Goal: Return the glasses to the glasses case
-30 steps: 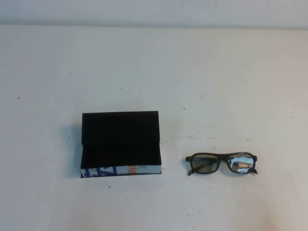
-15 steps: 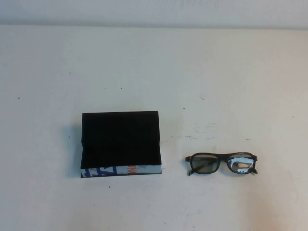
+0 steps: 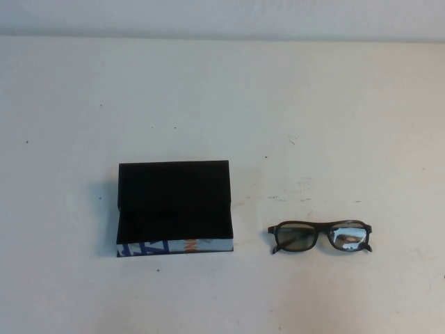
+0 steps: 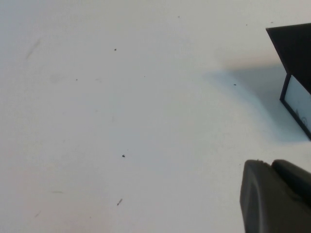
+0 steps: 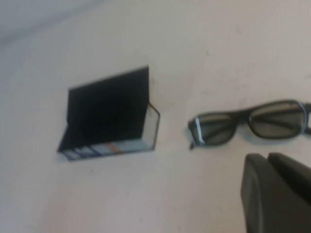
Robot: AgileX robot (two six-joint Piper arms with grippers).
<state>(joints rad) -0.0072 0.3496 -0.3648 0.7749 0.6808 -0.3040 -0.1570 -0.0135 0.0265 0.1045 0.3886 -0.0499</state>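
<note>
Nearest to me on the table [image 3: 222, 299] is a bare strip with a few dark specks. Just past it, the glasses [image 3: 320, 236] lie on the robot's right side, folded, lenses facing my camera, right lens catching a bright reflection. They sit flat on the table, nothing touching them.

Level with them on the robot's left is the glasses case [image 3: 174, 208], open, lid tilted up behind the tray, black lining showing, white front edge with blue and orange print toward me. Case and glasses are apart, a clear gap of table between them. The tray looks empty from the high view.

Beyond both, plain pale table runs to the back wall.

Neither arm shows in the high view. In the left wrist view I get only a dark bit of the left gripper [image 4: 274, 196] above the table, a corner of the case [image 4: 294, 63] off to one side; I cannot tell if its claw is spread or pressed together. In the right wrist view a dark part of the right gripper [image 5: 277, 191] hangs near the glasses [image 5: 250, 121], not touching, with the case [image 5: 109, 114] farther off; claw state I cannot tell either.
</note>
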